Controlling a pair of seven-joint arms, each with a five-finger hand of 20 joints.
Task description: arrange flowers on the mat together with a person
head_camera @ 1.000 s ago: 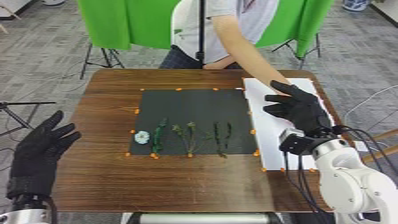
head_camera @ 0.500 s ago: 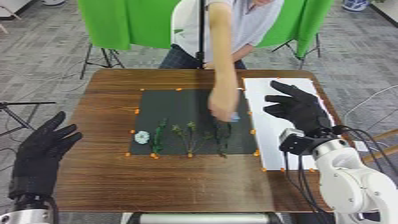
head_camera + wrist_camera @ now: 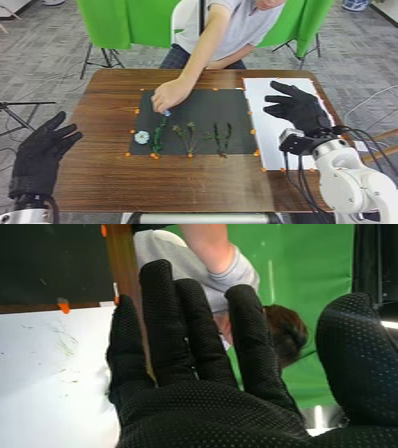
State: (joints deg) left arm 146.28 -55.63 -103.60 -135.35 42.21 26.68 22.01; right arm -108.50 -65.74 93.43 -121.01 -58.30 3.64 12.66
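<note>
We find the right hand (image 3: 306, 113), centre right of the frame, and left hand (image 3: 37, 151), lower left, both with fingers extended, apart.

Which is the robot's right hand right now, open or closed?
Open. Seen up close, the right hand has its fingers straight, its thumb well apart from them, and nothing held between.

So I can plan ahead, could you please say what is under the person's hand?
The dark mat lies under the person's hand; a small blue flower shows at the fingertips. Anything the hand covers cannot be seen.
</note>
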